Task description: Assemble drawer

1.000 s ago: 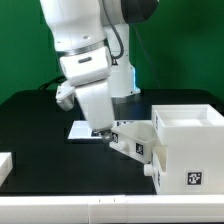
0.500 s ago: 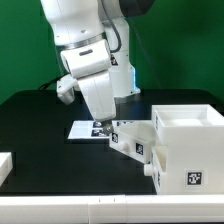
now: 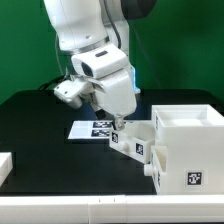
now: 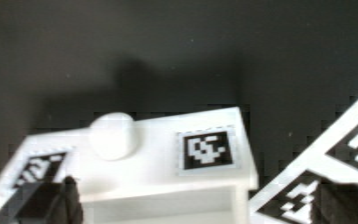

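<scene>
Beside housing, knobbed tray sits tilted, jaws at its rim.

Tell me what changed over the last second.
The arm swung toward the exterior view's right and twisted, carrying the pincer from over the marker board to just above the small tray, uncovering the board's tags. Nothing was visibly gripped or released. The small tray, the housing and the white part at the exterior view's left edge stayed put.
</scene>
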`<state>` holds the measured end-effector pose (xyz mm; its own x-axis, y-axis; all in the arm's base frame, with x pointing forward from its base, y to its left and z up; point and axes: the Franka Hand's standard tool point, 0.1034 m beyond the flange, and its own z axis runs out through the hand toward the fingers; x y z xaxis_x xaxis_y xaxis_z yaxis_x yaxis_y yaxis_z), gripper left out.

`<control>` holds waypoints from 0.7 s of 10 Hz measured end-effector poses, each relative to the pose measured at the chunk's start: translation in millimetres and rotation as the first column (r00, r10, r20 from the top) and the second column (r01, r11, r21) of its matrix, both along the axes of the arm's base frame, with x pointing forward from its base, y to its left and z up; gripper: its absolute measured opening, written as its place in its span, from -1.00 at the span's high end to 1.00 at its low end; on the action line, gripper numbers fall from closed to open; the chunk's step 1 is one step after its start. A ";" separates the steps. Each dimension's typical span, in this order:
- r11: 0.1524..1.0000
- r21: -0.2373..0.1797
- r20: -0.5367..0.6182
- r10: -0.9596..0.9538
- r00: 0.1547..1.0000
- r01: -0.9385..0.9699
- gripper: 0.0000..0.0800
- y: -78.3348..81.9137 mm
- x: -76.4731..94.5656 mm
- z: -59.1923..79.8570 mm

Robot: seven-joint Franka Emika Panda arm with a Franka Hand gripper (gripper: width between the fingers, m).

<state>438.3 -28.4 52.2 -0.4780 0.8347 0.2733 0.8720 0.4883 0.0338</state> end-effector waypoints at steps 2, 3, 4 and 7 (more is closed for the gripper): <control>0.999 -0.010 -0.013 -0.039 0.999 0.039 -0.62 -2.1 0.0 0.0; 0.999 -0.014 -0.016 -0.040 0.999 0.039 -0.62 -2.7 -0.6 -0.7; 0.999 -0.014 -0.017 -0.039 0.999 0.039 -0.62 -2.6 -1.0 -0.8; 0.994 0.011 -0.003 0.110 0.994 -0.110 -0.62 -2.2 -18.0 -6.5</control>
